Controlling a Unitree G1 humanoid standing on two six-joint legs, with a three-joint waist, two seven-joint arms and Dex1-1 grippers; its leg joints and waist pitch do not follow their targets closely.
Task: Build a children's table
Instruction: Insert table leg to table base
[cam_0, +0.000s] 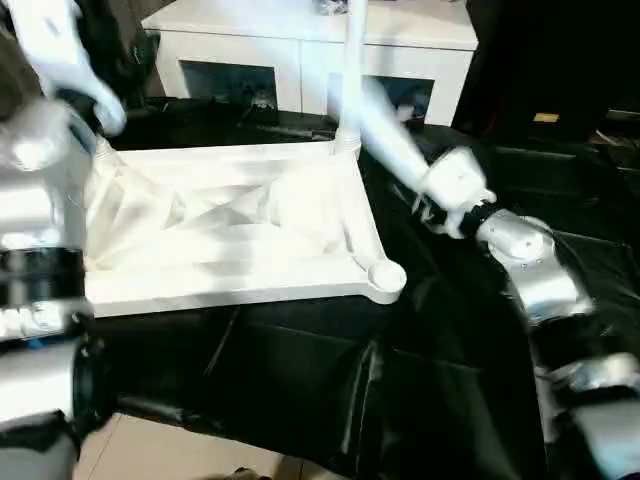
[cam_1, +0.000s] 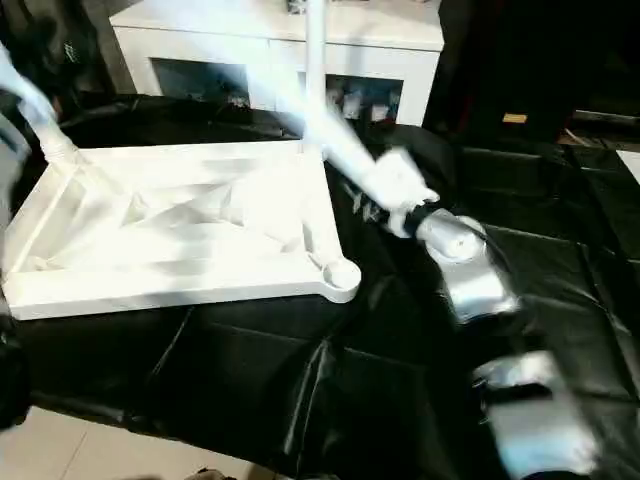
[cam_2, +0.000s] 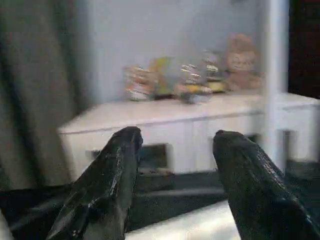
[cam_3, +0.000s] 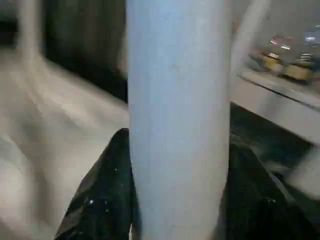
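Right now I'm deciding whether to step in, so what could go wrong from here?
The right gripper is shut on a loose leg swinging close beside the leg already standing in the far corner; it could knock it. The near corner socket is empty, and a slanted leg may jam there. The tabletop lies on slick black sheeting with the left gripper open, so it may slide.
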